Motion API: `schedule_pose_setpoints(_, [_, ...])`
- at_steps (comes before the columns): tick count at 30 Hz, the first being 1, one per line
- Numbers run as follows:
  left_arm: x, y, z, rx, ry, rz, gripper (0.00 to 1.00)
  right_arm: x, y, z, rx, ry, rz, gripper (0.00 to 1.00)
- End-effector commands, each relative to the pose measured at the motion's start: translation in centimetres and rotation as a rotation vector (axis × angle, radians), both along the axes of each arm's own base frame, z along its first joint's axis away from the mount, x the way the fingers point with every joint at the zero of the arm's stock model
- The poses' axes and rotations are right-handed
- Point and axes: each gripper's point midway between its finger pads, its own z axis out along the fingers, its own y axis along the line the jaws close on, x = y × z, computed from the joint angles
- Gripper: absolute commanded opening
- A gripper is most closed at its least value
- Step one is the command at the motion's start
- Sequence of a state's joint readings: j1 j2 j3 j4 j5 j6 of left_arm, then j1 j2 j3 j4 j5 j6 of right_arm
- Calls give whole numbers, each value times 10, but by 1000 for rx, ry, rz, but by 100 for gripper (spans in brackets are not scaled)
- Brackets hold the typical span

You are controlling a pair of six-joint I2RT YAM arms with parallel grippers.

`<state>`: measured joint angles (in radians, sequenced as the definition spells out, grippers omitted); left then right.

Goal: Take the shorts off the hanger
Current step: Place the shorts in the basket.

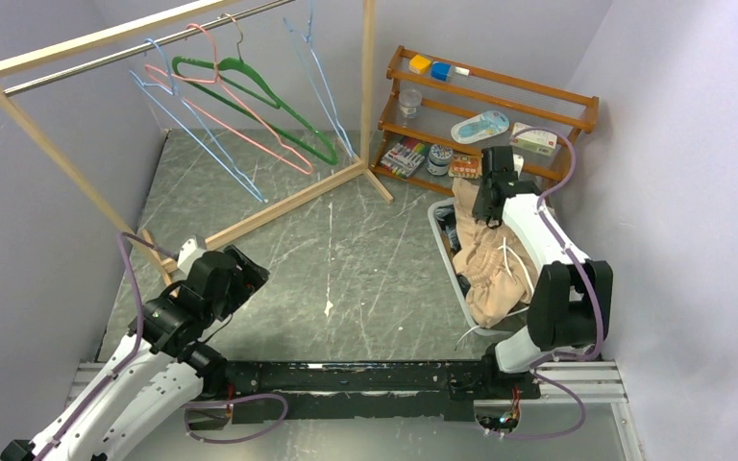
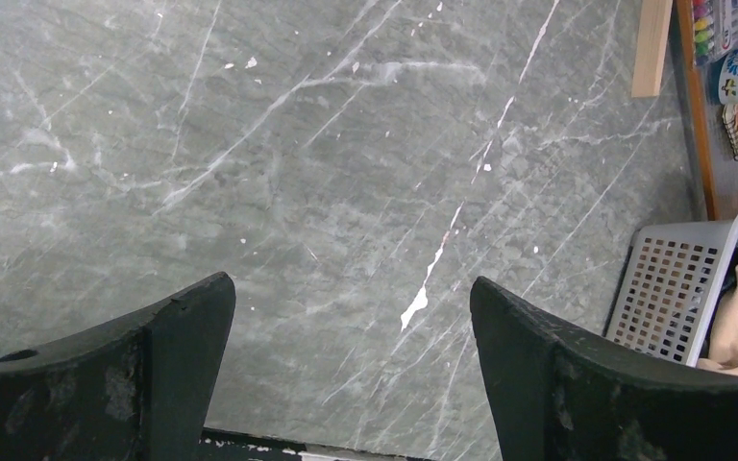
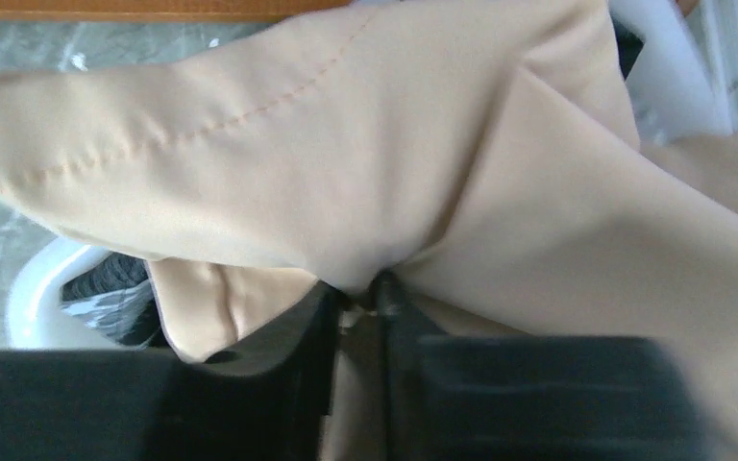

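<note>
Shorts of beige cloth sit pinched by one fold in my right gripper, heaped in the basket just below it. My left gripper hangs wide open, holding nothing. The pinch is small, so the cloth may slip out if I lift.

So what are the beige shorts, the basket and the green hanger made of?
The beige shorts look like woven cloth, matte; they fold softly and show a stitched seam. The basket is probably plastic: pale grey, smooth, with a moulded grid of square holes. The green hanger is a thin bent green rod, perhaps coated wire or plastic; it is too small to tell.
</note>
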<state>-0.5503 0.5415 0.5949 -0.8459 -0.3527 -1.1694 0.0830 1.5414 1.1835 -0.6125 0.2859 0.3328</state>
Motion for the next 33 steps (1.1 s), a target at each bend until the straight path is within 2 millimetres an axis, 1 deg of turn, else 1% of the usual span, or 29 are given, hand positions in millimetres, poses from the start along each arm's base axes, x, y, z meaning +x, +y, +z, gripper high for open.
schedule_pose_setpoints(1, [7, -8, 6, -13, -19, -30, 96, -21, 6, 12, 40, -9, 38, 6])
schedule_pose_setpoints(2, [7, -8, 6, -11, -17, -34, 96, -25, 5, 18, 41, -27, 33, 0])
schedule_pose_setpoints(6, [5, -7, 4, -2, -6, -34, 96, -43, 2, 37, 38, -50, 22, 0])
schedule_pose_setpoints(9, [4, -7, 3, -11, -10, -33, 96, -63, 1, 41, 40, -25, 26, 0])
schedule_pose_setpoints(11, [3, -6, 3, -17, -15, -28, 96, -75, 0, 38, 40, -6, 18, 0])
schedule_pose_setpoints(14, [3, -6, 3, -29, -26, -23, 96, -88, 3, 19, 55, 50, 26, 0])
schedule_pose_setpoints(15, [3, -7, 3, -33, -30, -25, 96, -90, 1, 13, 50, 89, 3, 0])
schedule_pose_setpoints(17, [4, -8, 4, -30, -32, -33, 96, -91, 8, -7, 75, 169, 37, 2])
schedule_pose_setpoints(20, [5, -6, 6, -10, -25, -34, 96, -92, 10, -38, 74, 328, 53, 5])
schedule_pose_setpoints(22, [6, -5, 10, 4, -25, -33, 96, -86, 9, -44, 65, 350, 35, 8])
schedule_pose_setpoints(23, [6, -3, 10, 13, -24, -31, 95, -81, 9, -43, 64, 347, 27, 10])
schedule_pose_setpoints(24, [6, -2, 11, 19, -26, -29, 96, -77, 9, -41, 55, 333, 12, 15])
schedule_pose_setpoints(26, [8, -2, 15, 27, -37, -33, 96, -73, 4, -33, 17, 296, -28, 36])
schedule_pose_setpoints(27, [8, -1, 18, 32, -42, -33, 96, -71, 3, -25, 6, 268, -31, 41])
schedule_pose_setpoints(28, [8, 0, 21, 35, -45, -31, 96, -69, 2, -17, 0, 236, -36, 46])
schedule_pose_setpoints(30, [8, 3, 27, 50, -54, -27, 97, -63, 4, 7, 16, 146, -22, 53])
schedule_pose_setpoints(32, [7, 8, 32, 75, -58, -20, 98, -56, 8, 35, 38, 29, -1, 60])
schedule_pose_setpoints(33, [8, 11, 37, 85, -63, -11, 98, -53, 10, 50, 52, -26, 12, 62])
